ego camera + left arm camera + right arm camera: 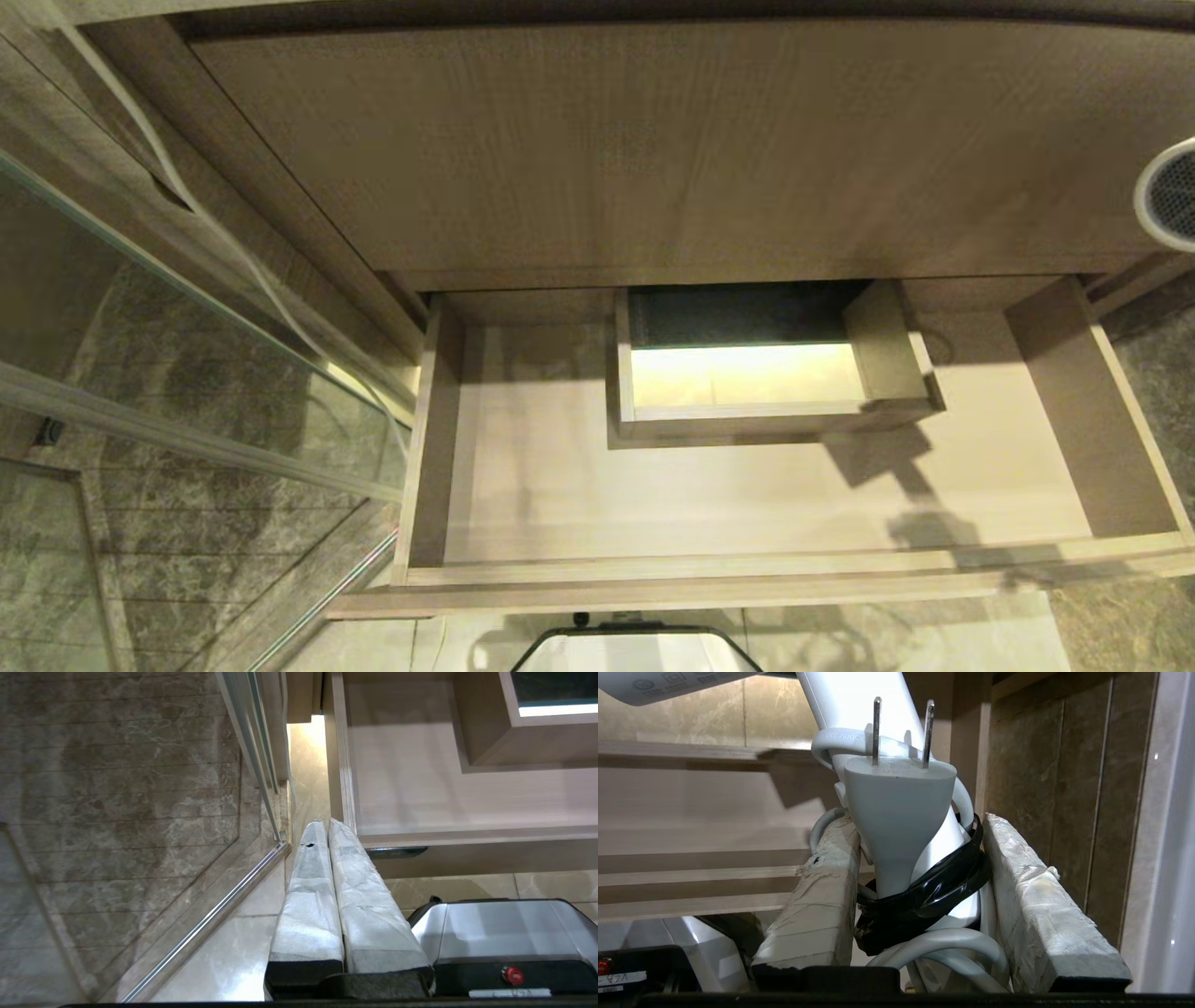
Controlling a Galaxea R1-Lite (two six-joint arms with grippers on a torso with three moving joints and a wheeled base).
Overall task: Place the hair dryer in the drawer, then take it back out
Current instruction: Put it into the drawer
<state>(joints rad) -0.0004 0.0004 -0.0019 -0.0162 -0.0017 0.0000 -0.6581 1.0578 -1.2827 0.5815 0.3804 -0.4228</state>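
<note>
In the head view the drawer [523, 485] stood open with nothing in it, and the hair dryer [1169, 198] showed only at the right edge, so it should be carried leftward before lowering. In the left wrist view the left gripper [322, 828] hung parked with pads together. In the right wrist view the right gripper [920, 858] clamped the dryer's handle with its cord and plug [901, 807]; keep them bundled.

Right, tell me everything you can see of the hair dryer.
The hair dryer is white, glossy plastic. Its handle is clamped between the taped jaws of the right gripper, with the white cord coiled round the handle and bound with black tape. The two-pin plug lies against the handle, pins pointing toward the body. In the head view only its round grey grille end shows at the right edge, above the open drawer's right side.
</note>
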